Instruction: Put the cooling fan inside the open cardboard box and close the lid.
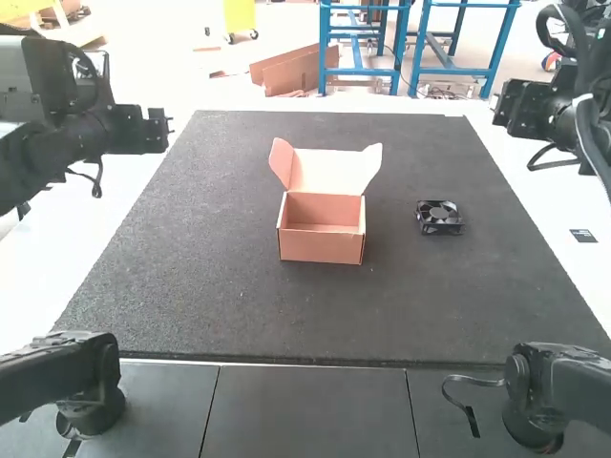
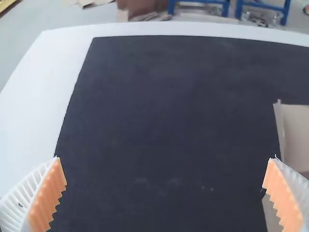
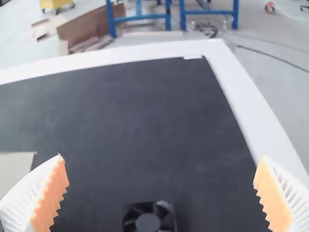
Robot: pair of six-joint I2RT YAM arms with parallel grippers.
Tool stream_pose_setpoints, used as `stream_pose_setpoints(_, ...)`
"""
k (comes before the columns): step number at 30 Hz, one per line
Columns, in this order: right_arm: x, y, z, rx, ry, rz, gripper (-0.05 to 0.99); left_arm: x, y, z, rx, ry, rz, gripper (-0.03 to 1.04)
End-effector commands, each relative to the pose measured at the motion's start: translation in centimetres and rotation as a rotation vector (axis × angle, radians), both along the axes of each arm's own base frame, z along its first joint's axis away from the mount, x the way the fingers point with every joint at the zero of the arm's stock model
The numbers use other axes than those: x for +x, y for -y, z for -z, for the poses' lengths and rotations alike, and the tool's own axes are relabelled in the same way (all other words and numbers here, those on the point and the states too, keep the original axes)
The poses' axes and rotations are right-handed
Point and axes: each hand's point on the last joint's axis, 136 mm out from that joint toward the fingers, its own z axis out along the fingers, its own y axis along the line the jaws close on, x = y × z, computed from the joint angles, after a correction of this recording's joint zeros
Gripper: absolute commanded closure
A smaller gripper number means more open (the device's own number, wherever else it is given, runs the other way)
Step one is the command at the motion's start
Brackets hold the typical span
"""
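High view: fan (image 1: 440, 217) flat on mat (image 1: 191, 239), right of open-lidded box (image 1: 322, 229), apart from it; right wrist view: fan framed between right gripper (image 3: 161, 162) fingers, spread wide, untouched; left wrist view: left gripper (image 2: 163, 162) likewise spread, box edge near one finger.

The cardboard box (image 1: 321, 229), at the centre of the high view, is showing a plain, pale salmon brown. Right of it, the cooling fan (image 1: 440, 217) is showing black. The mat (image 1: 191, 258) is looking charcoal and finely speckled, and the table (image 1: 95, 239) around it white. The left gripper (image 2: 163, 162) and right gripper (image 3: 160, 159) are wearing white ribbed fingers (image 2: 17, 205) with orange saw-toothed pads (image 3: 48, 198).
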Motion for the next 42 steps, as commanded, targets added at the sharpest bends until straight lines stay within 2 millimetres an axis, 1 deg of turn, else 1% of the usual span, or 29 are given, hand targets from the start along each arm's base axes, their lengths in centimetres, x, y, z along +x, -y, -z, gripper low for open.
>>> stream_pose_setpoints(1, 1.2, 0.4, -0.7, 0.013, -0.024, 0.033, 0.05, 0.1, 1.0, -2.0, -0.015, 0.028, 0.056, 0.05)
stream_pose_setpoints(3, 2.2, 0.4, 1.6, 0.006, -0.143, 0.035, 0.04, 0.2, 1.2, -2.1, -0.013, 0.017, 0.066, 0.05)
stream_pose_setpoints(5, 3.1, 0.7, 3.2, -0.008, -0.245, 0.039, 0.04, 0.2, 1.8, -1.9, -0.015, 0.000, 0.084, 0.05)
stream_pose_setpoints(7, 4.0, 1.3, 3.3, -0.005, -0.296, 0.055, 0.04, 0.1, 2.7, -1.3, -0.016, -0.029, 0.111, 0.05)
stream_pose_setpoints(8, 4.4, 1.7, 3.7, -0.003, -0.331, 0.062, 0.04, 0.0, 3.2, -1.1, -0.016, -0.045, 0.125, 0.05)
stream_pose_setpoints(11, 4.8, 2.3, 5.8, 0.024, -0.459, 0.048, 0.04, -0.6, 4.4, -0.5, -0.014, -0.076, 0.163, 0.05)
stream_pose_setpoints(13, 5.0, 2.8, 7.3, 0.006, -0.530, 0.033, 0.04, -0.7, 5.1, -0.6, -0.011, -0.080, 0.178, 0.05)
stream_pose_setpoints(15, 5.5, 3.6, 8.3, -0.019, -0.570, 0.028, 0.04, -0.8, 5.7, -0.2, -0.018, -0.092, 0.184, 0.05)
stream_pose_setpoints(19, 5.5, 4.5, 11.5, -0.041, -0.712, -0.007, 0.04, -1.0, 6.6, 0.8, -0.044, -0.143, 0.187, 0.05)
stream_pose_setpoints(22, 6.3, 4.5, 13.1, -0.021, -0.770, -0.035, 0.04, -0.9, 6.0, 1.1, -0.029, -0.148, 0.153, 0.05)
stream_pose_setpoints(25, 7.1, 3.9, 14.9, -0.003, -0.818, -0.080, 0.04, -0.6, 5.1, 1.4, -0.012, -0.155, 0.105, 0.05)
stream_pose_setpoints(29, 8.0, 3.8, 17.1, -0.021, -0.873, -0.114, 0.04, -0.3, 3.8, 1.4, 0.021, -0.144, 0.033, 0.05)
stream_pose_setpoints(33, 9.0, 4.0, 18.6, -0.038, -0.910, -0.135, 0.04, -0.2, 3.8, 1.3, 0.039, -0.137, 0.033, 0.05)
stream_pose_setpoints(36, 9.9, 4.3, 19.5, -0.033, -0.942, -0.135, 0.04, -0.1, 3.8, 1.6, 0.055, -0.151, 0.038, 0.05)
stream_pose_setpoints(42, 10.9, 4.4, 21.7, -0.015, -1.022, -0.147, 0.04, 0.2, 3.8, 2.2, 0.073, -0.172, 0.044, 0.05)
